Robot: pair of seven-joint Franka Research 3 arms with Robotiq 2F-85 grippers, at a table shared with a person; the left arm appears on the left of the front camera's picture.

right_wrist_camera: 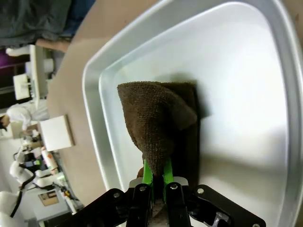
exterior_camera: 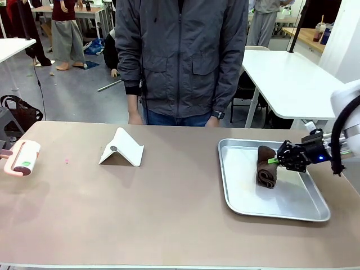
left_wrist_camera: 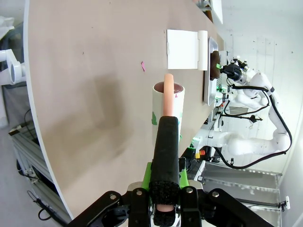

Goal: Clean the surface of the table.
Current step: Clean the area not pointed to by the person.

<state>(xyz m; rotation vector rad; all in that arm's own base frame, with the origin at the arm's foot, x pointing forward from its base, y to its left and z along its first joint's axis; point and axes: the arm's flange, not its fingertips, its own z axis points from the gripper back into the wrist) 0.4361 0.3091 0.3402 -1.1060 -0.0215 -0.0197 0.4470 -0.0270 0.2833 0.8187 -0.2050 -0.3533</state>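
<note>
Cloth (exterior_camera: pixel 266 166), brown and folded, is lying in the metal tray (exterior_camera: pixel 253 197) on the right of the counter (exterior_camera: pixel 169 214). The right gripper (right_wrist_camera: pixel 157 172) is pinching its edge, fingers nearly closed. Over the counter's left end the left gripper (left_wrist_camera: pixel 165 178) is clamping the handle of a lint roller (left_wrist_camera: pixel 166 101). A person (exterior_camera: pixel 180 56) is standing at the far side, behind a white folded stand (exterior_camera: pixel 122 147)

One table (exterior_camera: pixel 169 219) — one lint roller (exterior_camera: pixel 22 157), one stand (exterior_camera: pixel 122 147), one tray (exterior_camera: pixel 292 194), one cloth (exterior_camera: pixel 265 169).
</note>
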